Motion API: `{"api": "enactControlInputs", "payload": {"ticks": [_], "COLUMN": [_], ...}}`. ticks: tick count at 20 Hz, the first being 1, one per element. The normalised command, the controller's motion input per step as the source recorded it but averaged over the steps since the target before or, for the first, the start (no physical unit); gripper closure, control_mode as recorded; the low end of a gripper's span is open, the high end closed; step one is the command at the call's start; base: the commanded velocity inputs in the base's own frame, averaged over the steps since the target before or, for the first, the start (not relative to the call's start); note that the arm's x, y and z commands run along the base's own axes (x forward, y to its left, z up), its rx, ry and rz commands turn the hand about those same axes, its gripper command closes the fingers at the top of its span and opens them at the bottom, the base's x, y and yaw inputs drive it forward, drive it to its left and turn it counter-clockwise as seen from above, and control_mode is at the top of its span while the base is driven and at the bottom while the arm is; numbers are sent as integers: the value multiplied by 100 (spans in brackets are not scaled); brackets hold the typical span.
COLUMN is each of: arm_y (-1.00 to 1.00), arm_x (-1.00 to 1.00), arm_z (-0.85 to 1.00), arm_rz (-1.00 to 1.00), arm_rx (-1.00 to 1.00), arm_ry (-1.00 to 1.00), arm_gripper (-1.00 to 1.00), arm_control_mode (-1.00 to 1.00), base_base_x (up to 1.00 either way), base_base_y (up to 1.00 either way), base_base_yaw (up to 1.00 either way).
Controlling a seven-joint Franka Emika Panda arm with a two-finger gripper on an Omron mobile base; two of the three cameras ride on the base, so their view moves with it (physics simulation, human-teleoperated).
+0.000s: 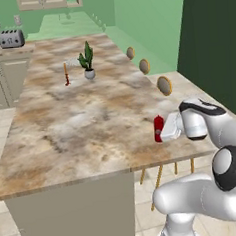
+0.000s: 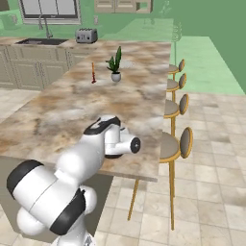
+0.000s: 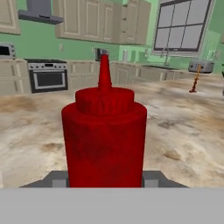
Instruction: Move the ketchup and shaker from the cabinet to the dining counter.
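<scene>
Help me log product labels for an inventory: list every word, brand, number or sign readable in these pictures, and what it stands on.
There are none.
The ketchup is plain red, with no label on the side that shows.
The toaster, the stove and the plant pot bear no readable marks; any on them would be too small and blurred to tell.

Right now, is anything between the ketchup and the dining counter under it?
Nothing visible. The ketchup sits upright in the gripper at the dining counter near edge; the marble around it is bare, and the candlestick and plant stand far off.
</scene>
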Motion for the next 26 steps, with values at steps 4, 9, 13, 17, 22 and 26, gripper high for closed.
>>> {"api": "enactControlInputs", "payload": {"ticks": [4,9,13,17,22,26], "arm_y": [-4,0,0,-2,-11,-18], "arm_x": [6,10,14,34,53,64], "arm_z": [-31,-29,-25,-5,0,-3], "arm_rz": [3,1,1,0,2,6], "arm_rx": [0,0,0,3,8,8], "arm_ry": [1,2,0,0,0,0], "arm_gripper": [100,100,100,100,100,100], "arm_control_mode": [-100,-100,-100,-100,-100,-100], "base_base_x": [0,0,0,0,0,0], "base_base_y": [0,0,0,0,0,0], "base_base_yaw": [0,0,0,0,0,0]}}
